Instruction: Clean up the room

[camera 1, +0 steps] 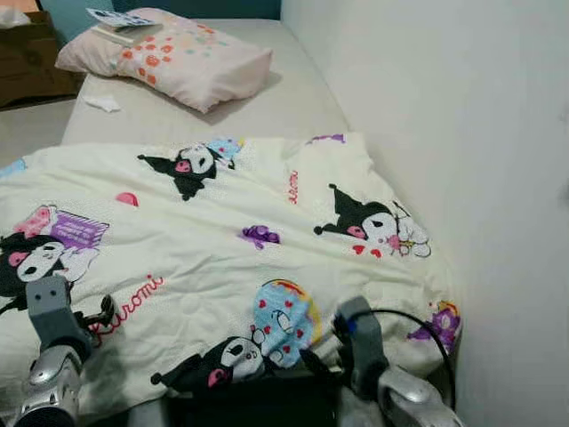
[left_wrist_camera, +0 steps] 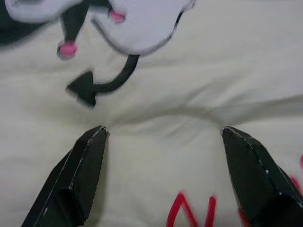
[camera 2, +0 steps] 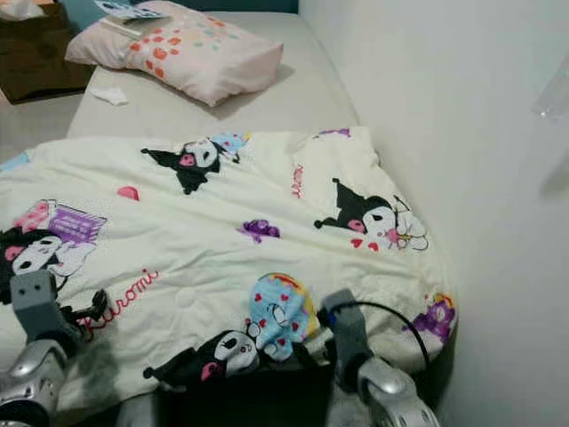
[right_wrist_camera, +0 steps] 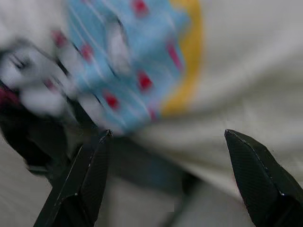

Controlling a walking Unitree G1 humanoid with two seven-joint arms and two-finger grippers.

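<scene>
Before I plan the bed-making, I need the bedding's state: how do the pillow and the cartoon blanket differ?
The pillow is pink with orange and red spots; the blanket is cream with black cartoon characters. The pillow lies at the far end of the bed with a booklet on it; the blanket covers the near end, rumpled, under both open end effectors, left and right. Both rest on the same mattress.

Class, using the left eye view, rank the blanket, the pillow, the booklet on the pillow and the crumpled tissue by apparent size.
1. Blanket, though it lies nearest the camera.
2. Pillow.
3. Booklet.
4. Tissue, smallest.
</scene>
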